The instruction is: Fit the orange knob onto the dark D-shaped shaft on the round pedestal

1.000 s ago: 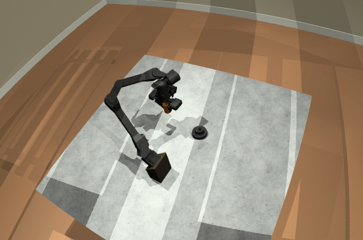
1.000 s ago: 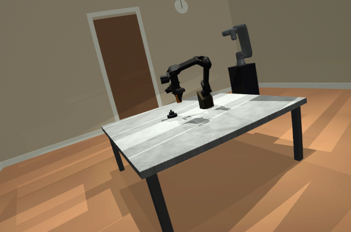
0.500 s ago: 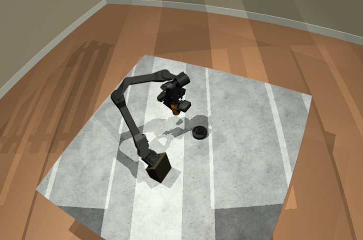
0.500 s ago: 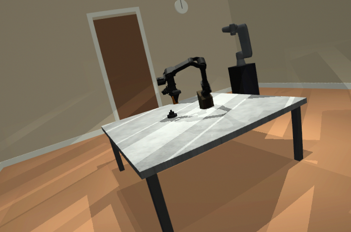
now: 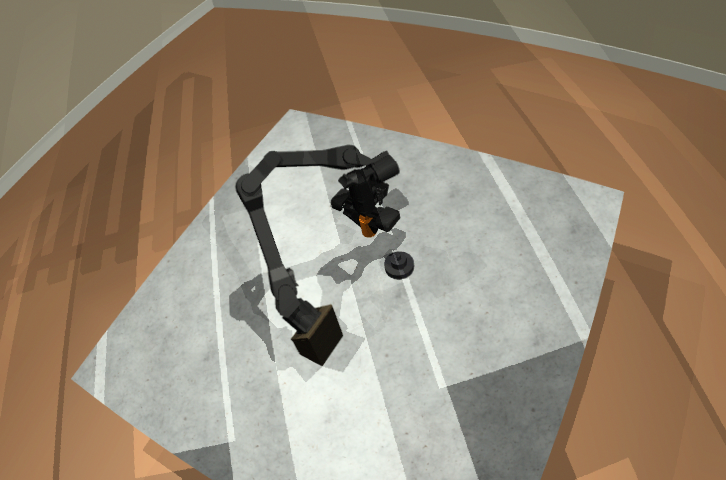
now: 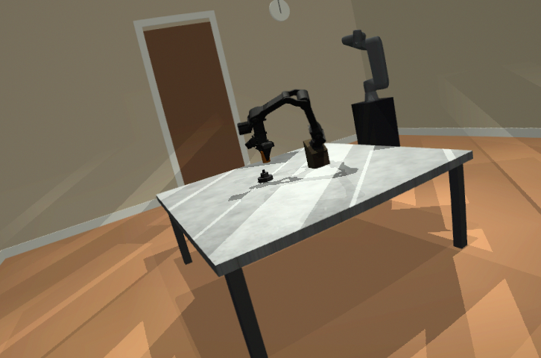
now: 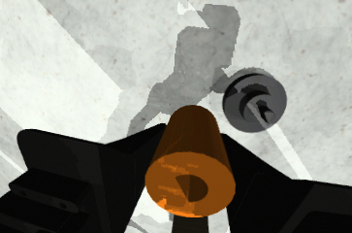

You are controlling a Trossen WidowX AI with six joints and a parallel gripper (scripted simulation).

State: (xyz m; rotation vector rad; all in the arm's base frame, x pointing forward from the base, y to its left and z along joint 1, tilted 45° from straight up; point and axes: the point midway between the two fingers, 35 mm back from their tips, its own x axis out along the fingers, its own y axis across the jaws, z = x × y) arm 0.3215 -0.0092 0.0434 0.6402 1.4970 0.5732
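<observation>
Tool point(image 5: 367, 221) point(image 6: 265, 152) point(image 7: 192, 133) pointing down above tabletop point(image 5: 505, 254) point(image 6: 305, 202) point(image 7: 319, 58)

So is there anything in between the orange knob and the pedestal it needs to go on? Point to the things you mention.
Nothing visible. The gripper point(image 5: 367, 225) point(image 6: 265, 159) point(image 7: 192, 133) holds the knob point(image 5: 366, 226) point(image 6: 264, 157) point(image 7: 193, 136) up off the table point(image 5: 505, 271) point(image 6: 279, 215) point(image 7: 319, 53), off to one side of the pedestal point(image 5: 399, 272) point(image 6: 264, 179) point(image 7: 275, 114), with only shadows on the tabletop between them.
</observation>
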